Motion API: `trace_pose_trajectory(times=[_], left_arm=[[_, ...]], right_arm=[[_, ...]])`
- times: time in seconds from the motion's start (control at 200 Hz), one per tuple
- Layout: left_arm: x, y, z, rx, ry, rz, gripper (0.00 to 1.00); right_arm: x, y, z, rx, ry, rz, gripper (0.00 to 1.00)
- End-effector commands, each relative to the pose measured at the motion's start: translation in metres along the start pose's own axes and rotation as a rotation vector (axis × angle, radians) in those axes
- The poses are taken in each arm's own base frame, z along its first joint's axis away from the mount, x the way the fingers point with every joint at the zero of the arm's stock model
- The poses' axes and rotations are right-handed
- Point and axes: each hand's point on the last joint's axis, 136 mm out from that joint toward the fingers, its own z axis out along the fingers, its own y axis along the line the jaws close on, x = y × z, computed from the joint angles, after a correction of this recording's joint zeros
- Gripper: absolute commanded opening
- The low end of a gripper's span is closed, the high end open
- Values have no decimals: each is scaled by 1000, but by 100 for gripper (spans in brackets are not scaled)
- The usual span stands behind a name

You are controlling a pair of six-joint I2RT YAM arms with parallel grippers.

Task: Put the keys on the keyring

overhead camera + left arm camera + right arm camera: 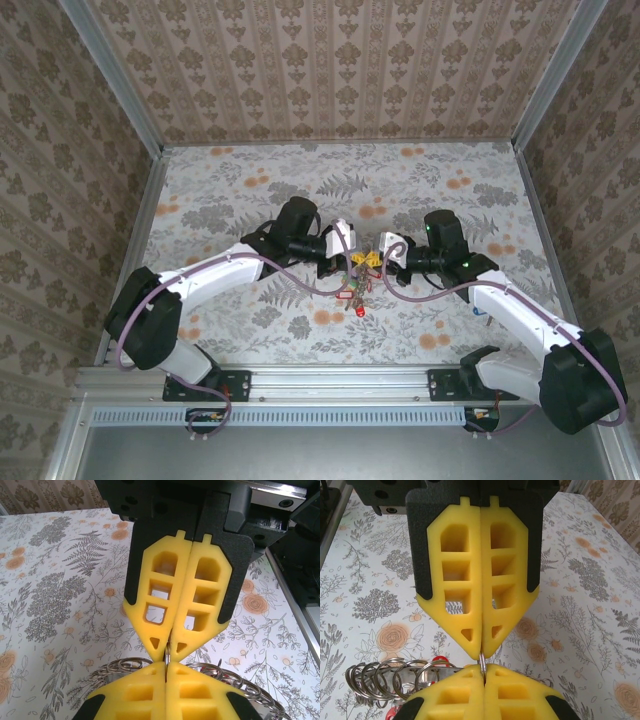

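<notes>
Floral-patterned table (250, 180), damask-wallpapered walls (340, 70), metal corner posts (113, 75).

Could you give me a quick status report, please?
Left gripper and right gripper tip to tip, jaws shut on one thin metal loop. Keyring bunched right at their tips. Nothing visibly blocking.
</notes>
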Motion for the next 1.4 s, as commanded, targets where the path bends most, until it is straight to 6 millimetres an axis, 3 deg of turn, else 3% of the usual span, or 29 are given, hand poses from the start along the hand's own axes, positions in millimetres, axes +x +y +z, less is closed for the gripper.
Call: trace_pose_trajectory(times=[0.0,0.06,0.13,0.38,0.91,1.2,1.395], left_arm=[[-9,1,-12,-31,-21,-4,0],[-8,2,-12,-29,-19,-17,0],[-8,4,-14,-43,-25,-41,22],[3,7,-28,-37,-67,-112,33],[-3,0,-7,48,-65,-99,37],[-6,0,-4,48,-73,-81,19],[-14,1,-3,44,-92,-69,23]], right_arm=[[-2,3,-1,-15,-16,-2,0],[-4,3,-1,-21,-26,1,0],[-5,3,0,-21,-44,5,0],[-13,3,-2,-22,-110,13,0],[-21,4,-2,-44,-169,33,0],[-27,4,-4,-67,-209,48,0],[-29,4,-3,-83,-217,57,0]])
